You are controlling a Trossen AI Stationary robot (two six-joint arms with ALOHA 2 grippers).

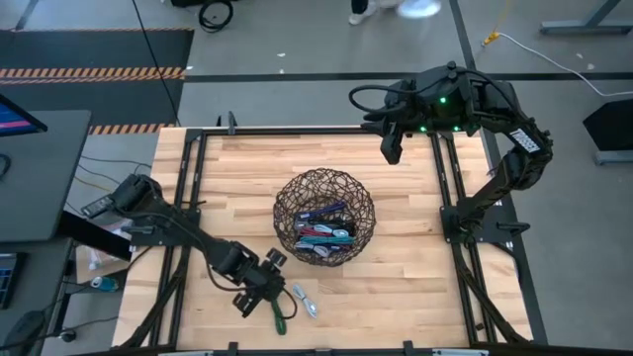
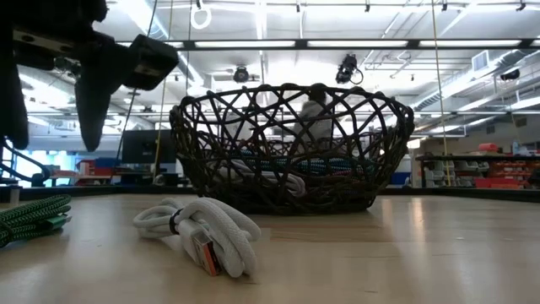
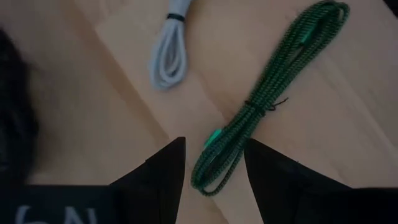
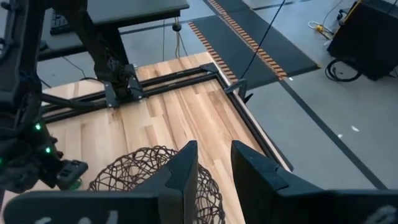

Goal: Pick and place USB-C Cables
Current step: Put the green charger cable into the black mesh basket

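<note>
A dark wire basket [image 1: 287, 198] stands mid-table, with several coloured USB-C cable bundles [image 1: 324, 229] lying inside it. Near the table's front edge two bundles lie flat on the wood: a green one [image 3: 267, 99] [image 1: 278, 316] and a silvery white one [image 3: 169, 56] [image 1: 306, 301] beside it. My left gripper [image 3: 214, 144] hovers open above the green bundle's end, a finger on either side, clear of the wood in the low view. My right gripper [image 4: 214, 163] hangs high over the far right of the table, open, with nothing between its fingers.
Black frame rails [image 1: 198, 188] run along the table's left, right and far sides. Bare wood lies between the basket and the two loose bundles [image 2: 202, 230]. In the low view a person [image 2: 316, 110] shows behind the basket [image 2: 287, 152], beyond the table.
</note>
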